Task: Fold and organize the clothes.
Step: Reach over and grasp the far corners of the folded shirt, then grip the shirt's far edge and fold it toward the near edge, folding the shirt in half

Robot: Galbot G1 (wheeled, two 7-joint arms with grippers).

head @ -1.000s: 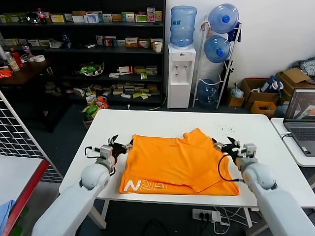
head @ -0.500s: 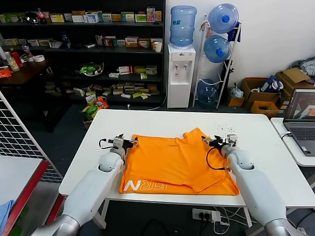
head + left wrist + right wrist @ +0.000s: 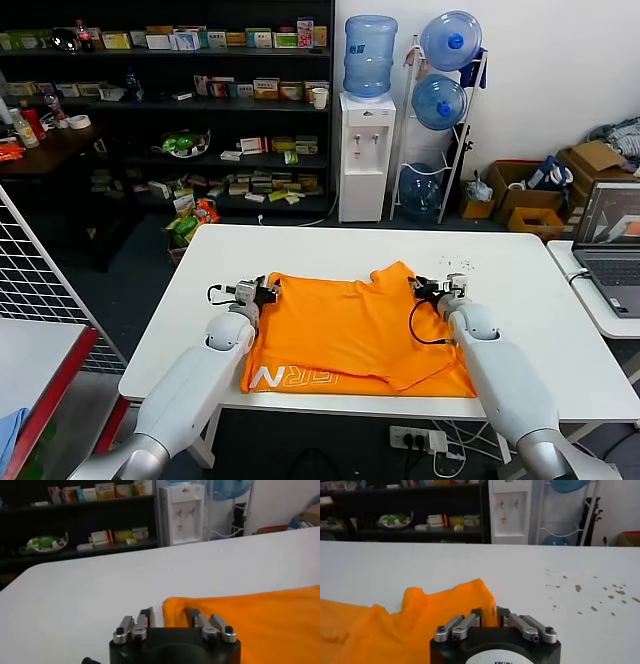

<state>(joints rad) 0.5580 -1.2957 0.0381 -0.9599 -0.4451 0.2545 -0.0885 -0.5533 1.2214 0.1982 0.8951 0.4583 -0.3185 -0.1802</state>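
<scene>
We see the T-shirt (image 3: 350,330) is soft orange cloth, matt, with small wrinkles and white printed letters. It lies on the table (image 3: 530,300), which looks smooth, hard and white, a little shiny (with some small dark specks on it). The left gripper (image 3: 169,617) has a black plastic body and dull silver metal joints, and its fingers look dark. The right gripper (image 3: 489,616) looks the same. The arm shells are smooth, glossy pale grey plastic.

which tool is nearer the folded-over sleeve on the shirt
Right. The right tool sits at the folded sleeve on the T-shirt; the left tool is at the opposite far corner.
</scene>
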